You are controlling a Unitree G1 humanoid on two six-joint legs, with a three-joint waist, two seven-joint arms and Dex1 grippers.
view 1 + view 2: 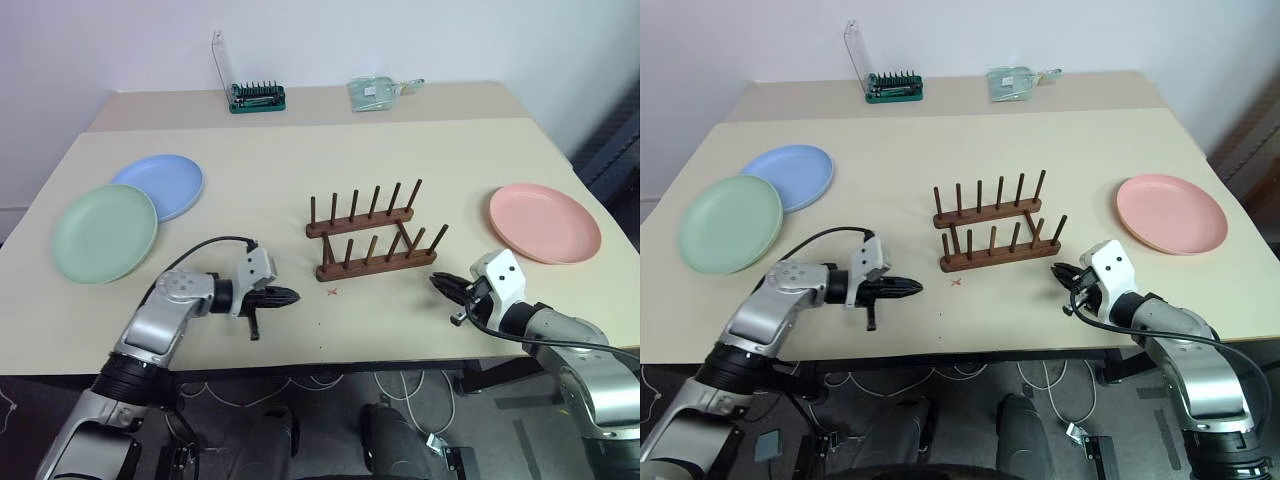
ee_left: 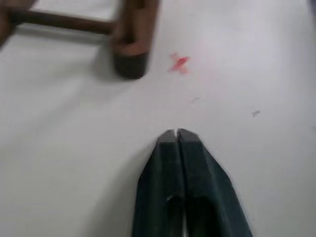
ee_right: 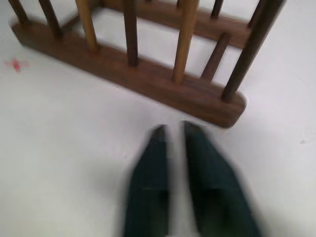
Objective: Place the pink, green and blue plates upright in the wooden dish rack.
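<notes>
**Both grippers empty, three plates flat on the table**

The wide beige tabletop (image 1: 250, 330) carries everything. Of what lies on it, the plates are the biggest. The round, shallow, pale mint green plastic plate (image 1: 104, 232) lies flat near my far left, and the light blue plate of the same shape (image 1: 163, 184) sits just behind it, its rim tucked under the green one's edge. The salmon pink plastic plate (image 1: 544, 222) lies flat well apart from them, on my right side.

Between the two groups, in the middle of the table, stands the small dark reddish-brown wooden dish rack (image 1: 372, 235) — two parallel rails with rows of thin upright pegs, no plate in it.

My left gripper (image 1: 288, 295) hovers low over the table just left of the rack's near rail, its two black fingers (image 2: 168, 163) pressed together on nothing. My right gripper (image 1: 440, 283) sits just off the rack's right end, pointing at it; its fingers (image 3: 148, 182) look all but closed with a thin slit between them, holding nothing.

A tiny red cross mark (image 1: 332, 292) is drawn on the table in front of the rack — between my left fingertips and the near rail.
</notes>
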